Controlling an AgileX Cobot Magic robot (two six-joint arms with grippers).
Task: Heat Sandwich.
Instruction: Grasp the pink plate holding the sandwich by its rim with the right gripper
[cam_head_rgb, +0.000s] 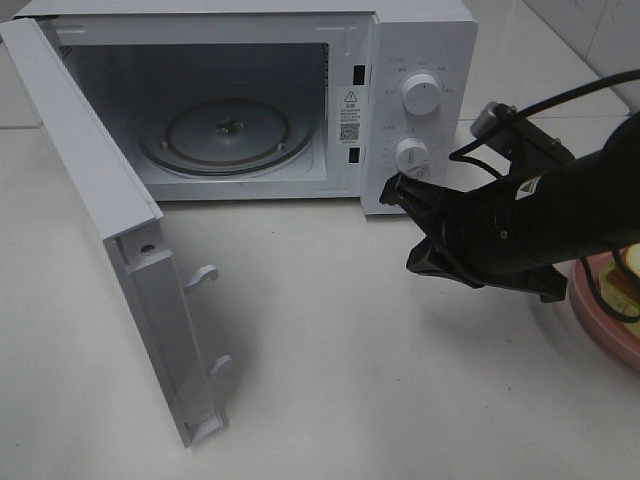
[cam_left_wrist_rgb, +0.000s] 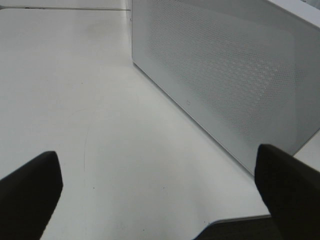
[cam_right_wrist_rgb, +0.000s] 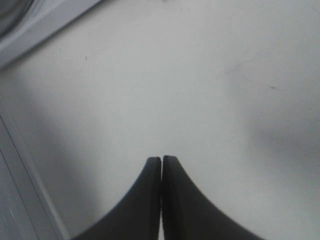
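- Swung wide toward the near left, the microwave door stands fully open, its latch hooks facing the white table.
- Behind it the microwave cavity holds only the bare glass turntable.
- Right gripper: jaws pressed together with nothing between them. It hovers just in front of the lower control knob.
- Left gripper: jaws spread wide and empty, low over the table beside the door's perforated outer face. It is out of the high view.
- At the right edge sits a pink plate. The tan sliver on it looks like the sandwich, mostly hidden behind the right arm.
- Judged step: the oven is open and loading has not begun.
- Next move, likely: the right arm swings back to the plate, opens its jaws, takes hold of the sandwich without crushing the bread, then carries it level through the opening onto the turntable.
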